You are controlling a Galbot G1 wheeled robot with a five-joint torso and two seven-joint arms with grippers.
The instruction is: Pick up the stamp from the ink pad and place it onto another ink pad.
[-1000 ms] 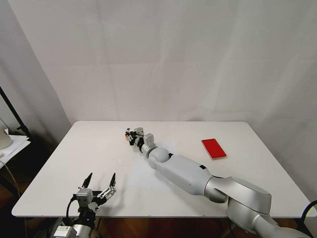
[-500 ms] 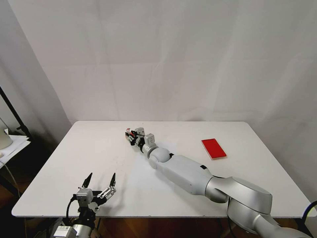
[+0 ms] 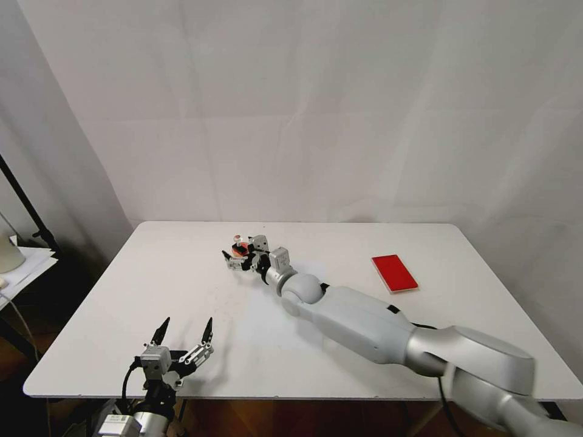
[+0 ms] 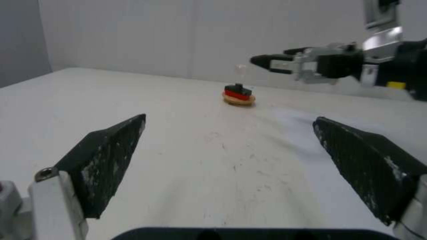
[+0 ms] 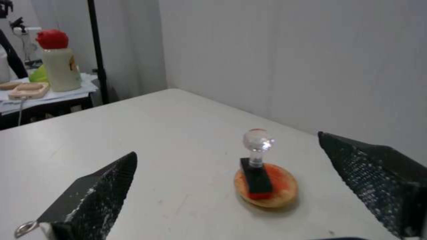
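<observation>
The stamp [image 5: 257, 168] stands upright on the round ink pad [image 5: 267, 186], black base off-centre and reaching over the pad's edge, clear knob on top; the pad lies on the white table [image 3: 182, 285] toward the far edge, well left of the red rectangular ink pad [image 3: 394, 272], which is bare. Judged from that, the placing looks done (stamp free, nothing gripping it).

Right gripper [image 3: 238, 257] hangs just beside the round pad on the near side, fingers spread wide w/ the stamp between and beyond the tips, not touching; the left wrist view shows its fingers [image 4: 276, 62] off to one side of the knob, apart from it. Left gripper [image 3: 184, 332] is parked near the table's front edge, well apart from the round pad, also wide open.

Handling, as a guess: the stamp looks light & rigid; tall for its narrow base, so prob. tips easily if nudged sideways; the knob is smooth and round, likely slippery in a pinch. Better hold would be the short stem under the knob or the flat sides of the base; the inked underside may cling a bit to the pad.
</observation>
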